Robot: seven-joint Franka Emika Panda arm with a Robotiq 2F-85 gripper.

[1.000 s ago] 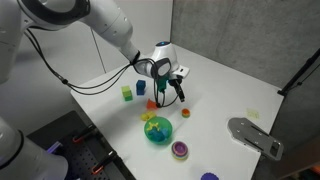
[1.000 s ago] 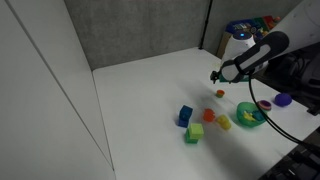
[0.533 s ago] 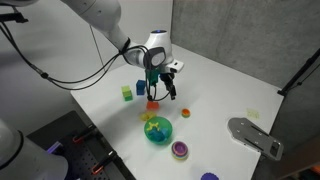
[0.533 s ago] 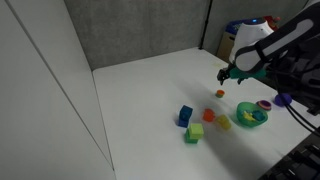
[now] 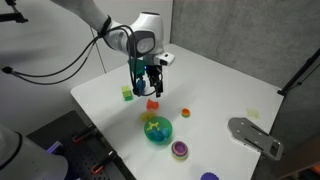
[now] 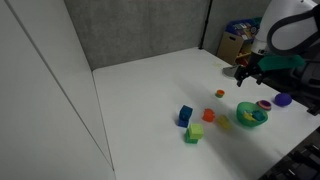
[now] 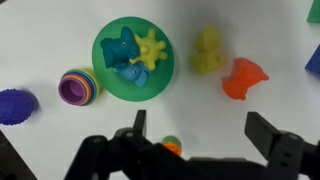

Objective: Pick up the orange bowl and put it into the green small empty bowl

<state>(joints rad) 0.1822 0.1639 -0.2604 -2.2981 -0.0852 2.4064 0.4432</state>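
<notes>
The tiny orange bowl (image 5: 185,113) rests on the white table in both exterior views (image 6: 221,93). In the wrist view it (image 7: 174,149) shows at the bottom, half hidden by the gripper's body, with the tiny green bowl (image 7: 169,142) as a green rim tight against it. The orange one looks nested in the green one. My gripper (image 7: 200,135) is open and empty, with its fingers wide apart. In both exterior views the gripper (image 5: 152,90) (image 6: 243,78) hangs above the table, apart from the orange bowl.
A large teal bowl (image 7: 105,70) holds colourful pieces. Around it lie a yellow figure (image 7: 207,50), a red-orange angular piece (image 7: 243,78), stacked purple bowls (image 7: 78,87), a purple spiky ball (image 7: 15,105) and a blue cube (image 6: 185,115). A light green cube (image 5: 127,93) lies near the table edge.
My gripper has risen and moved away from the orange bowl, toward the large teal bowl. The arm has swung with it. The orange bowl has stayed where it was.
</notes>
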